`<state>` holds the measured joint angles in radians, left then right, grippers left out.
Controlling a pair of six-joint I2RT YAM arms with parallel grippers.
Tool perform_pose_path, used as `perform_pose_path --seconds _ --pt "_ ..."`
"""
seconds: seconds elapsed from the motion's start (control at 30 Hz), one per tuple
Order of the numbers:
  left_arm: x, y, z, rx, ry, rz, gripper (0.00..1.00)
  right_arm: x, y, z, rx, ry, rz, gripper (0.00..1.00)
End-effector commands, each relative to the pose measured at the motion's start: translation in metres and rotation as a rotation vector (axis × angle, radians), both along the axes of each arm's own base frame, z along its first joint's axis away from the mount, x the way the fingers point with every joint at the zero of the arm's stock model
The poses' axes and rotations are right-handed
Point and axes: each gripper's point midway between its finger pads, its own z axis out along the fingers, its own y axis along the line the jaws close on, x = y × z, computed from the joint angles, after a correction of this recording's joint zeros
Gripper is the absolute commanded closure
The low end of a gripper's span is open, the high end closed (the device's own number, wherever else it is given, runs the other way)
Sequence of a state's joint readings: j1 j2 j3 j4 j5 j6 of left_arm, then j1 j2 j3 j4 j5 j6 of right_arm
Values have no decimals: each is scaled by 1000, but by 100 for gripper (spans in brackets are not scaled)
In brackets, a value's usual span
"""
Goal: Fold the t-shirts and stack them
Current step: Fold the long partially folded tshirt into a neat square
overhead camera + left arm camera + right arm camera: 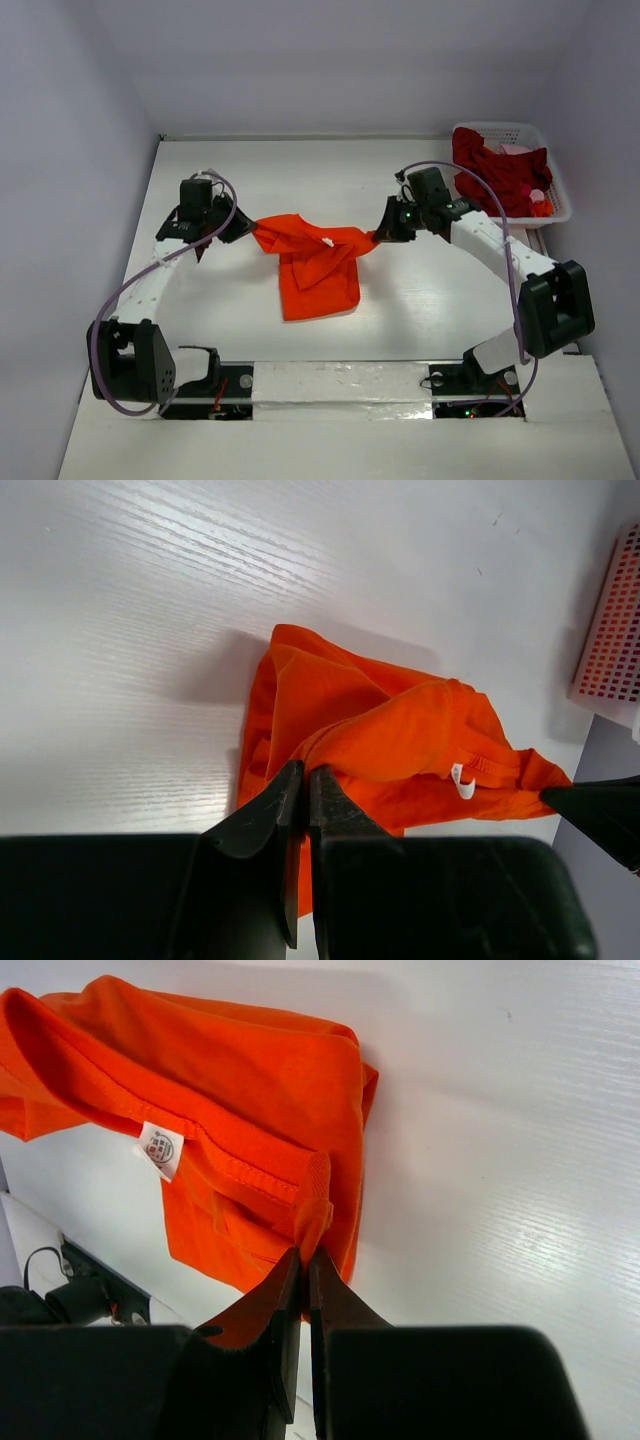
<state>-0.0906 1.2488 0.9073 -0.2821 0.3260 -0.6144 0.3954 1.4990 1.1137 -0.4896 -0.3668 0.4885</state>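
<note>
Orange t-shirt (315, 265) lies mid-table, its top edge stretched left to right between the left gripper (244, 228) and the right gripper (380, 235), each pinched shut on one end, its body trailing nearward, while the far-right white basket (500, 128) holds heaped dark red shirts (495, 172).

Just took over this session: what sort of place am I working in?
Likely a lab test cell, not a home: a white table boxed in by plain walls, the left gripper and right gripper holding an orange t-shirt, and a white basket of dark red shirts.
</note>
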Motion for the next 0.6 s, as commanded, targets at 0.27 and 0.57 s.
perform_pose_path --seconds 0.27,0.57 --pt "-8 -4 36 -30 -77 -12 100 -9 6 41 10 -98 44 100" --pt "-13 -3 45 -28 -89 -11 100 -17 5 55 -22 -155 71 100"
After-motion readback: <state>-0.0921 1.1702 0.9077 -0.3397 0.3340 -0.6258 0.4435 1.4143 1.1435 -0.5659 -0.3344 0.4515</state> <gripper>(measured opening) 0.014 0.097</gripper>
